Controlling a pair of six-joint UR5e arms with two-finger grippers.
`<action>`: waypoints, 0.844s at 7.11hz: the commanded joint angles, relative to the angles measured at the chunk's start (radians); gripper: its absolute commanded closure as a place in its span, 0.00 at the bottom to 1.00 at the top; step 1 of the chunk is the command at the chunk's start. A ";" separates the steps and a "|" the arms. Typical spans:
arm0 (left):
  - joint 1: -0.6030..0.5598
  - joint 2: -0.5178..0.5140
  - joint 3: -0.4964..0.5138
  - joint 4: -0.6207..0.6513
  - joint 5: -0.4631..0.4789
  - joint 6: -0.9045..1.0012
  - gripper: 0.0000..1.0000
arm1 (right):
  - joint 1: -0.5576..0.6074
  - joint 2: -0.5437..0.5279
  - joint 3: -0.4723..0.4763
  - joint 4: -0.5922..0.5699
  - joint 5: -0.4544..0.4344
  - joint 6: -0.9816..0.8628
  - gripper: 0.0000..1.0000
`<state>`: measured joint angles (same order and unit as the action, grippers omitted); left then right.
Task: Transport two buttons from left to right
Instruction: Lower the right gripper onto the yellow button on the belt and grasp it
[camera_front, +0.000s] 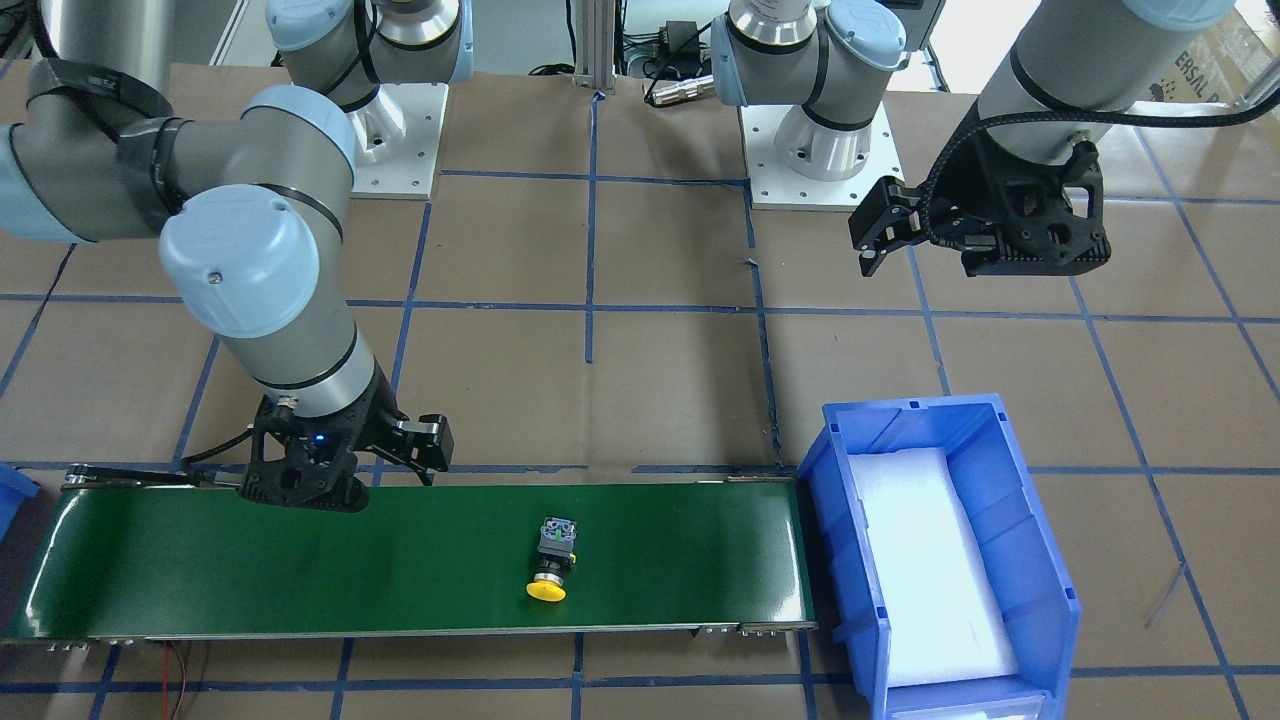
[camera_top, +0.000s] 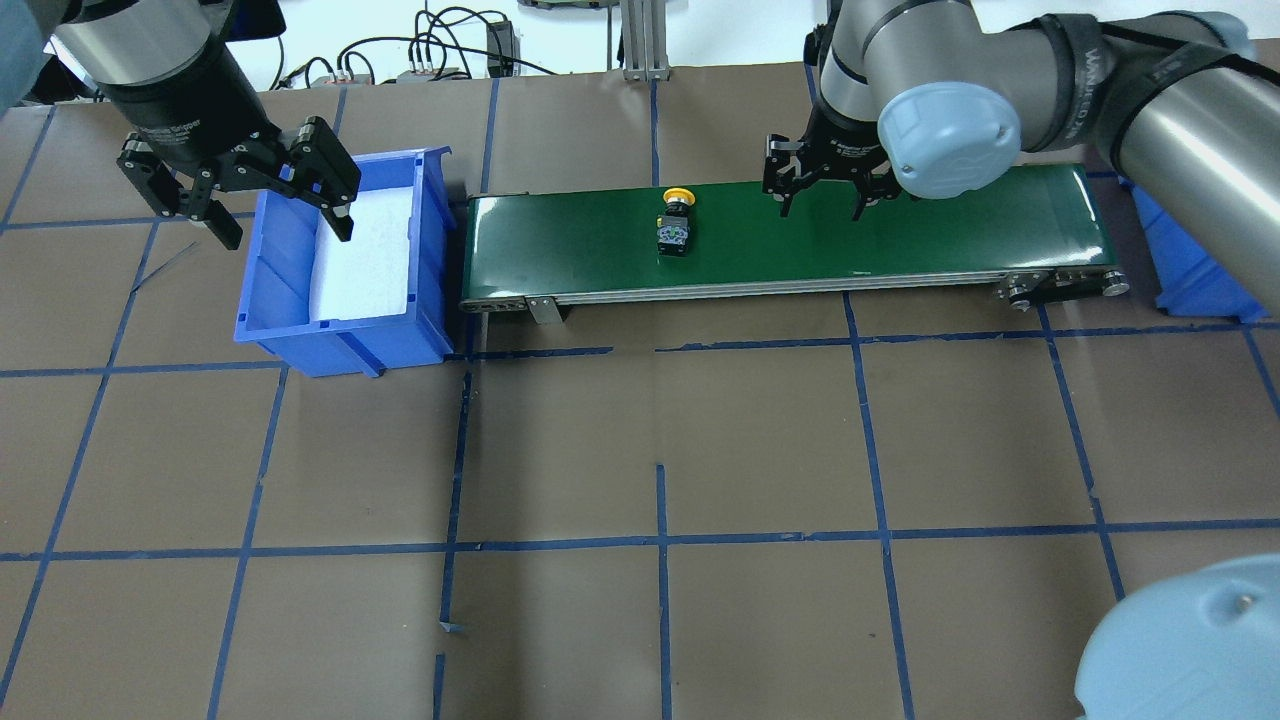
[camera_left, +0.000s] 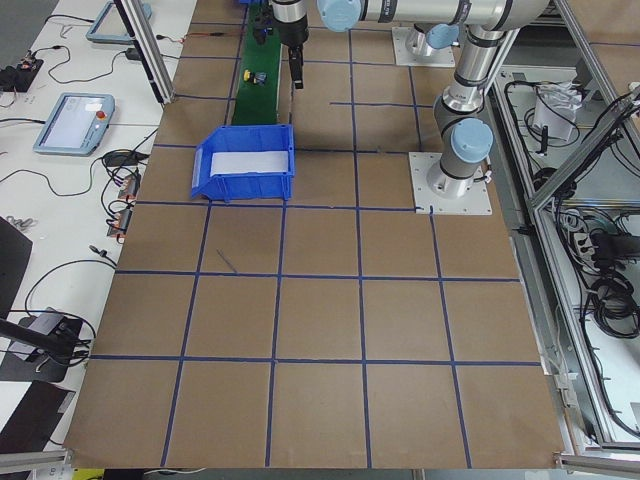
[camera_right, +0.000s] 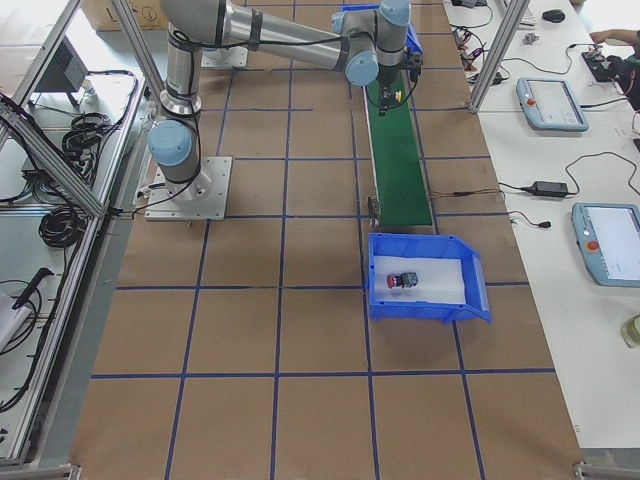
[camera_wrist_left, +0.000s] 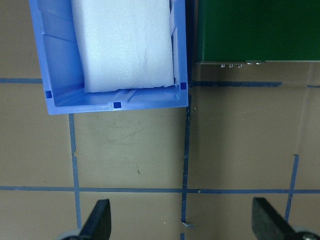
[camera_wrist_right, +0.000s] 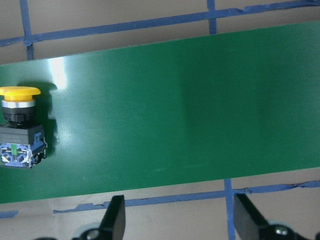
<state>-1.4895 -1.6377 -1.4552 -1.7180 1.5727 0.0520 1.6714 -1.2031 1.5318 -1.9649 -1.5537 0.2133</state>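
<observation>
Yellow button lying on the green belt; red button in a blue bin.
The yellow button lies on its side near the belt's middle, with its cap toward the edge far from the robot. The red button rests on white foam in the bin just past the belt's end on the robot's right. The right claw hangs over the belt beside the yellow button and apart from it, fingers wide and holding nothing. The left claw hangs over the rim of a second blue bin at the belt's other end, also spread wide with nothing between its fingers. All of it sits on a brown table.
</observation>
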 joint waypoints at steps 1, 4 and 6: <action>0.000 -0.001 -0.001 0.000 0.001 0.000 0.00 | 0.053 0.013 0.002 -0.040 -0.013 0.111 0.19; 0.002 -0.001 -0.001 0.000 0.000 0.003 0.00 | 0.082 0.054 -0.016 -0.057 -0.049 0.211 0.18; 0.002 -0.004 -0.001 0.002 0.000 0.003 0.00 | 0.111 0.091 -0.062 -0.057 -0.071 0.239 0.18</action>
<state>-1.4882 -1.6398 -1.4558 -1.7177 1.5724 0.0550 1.7667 -1.1365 1.4963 -2.0200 -1.6152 0.4275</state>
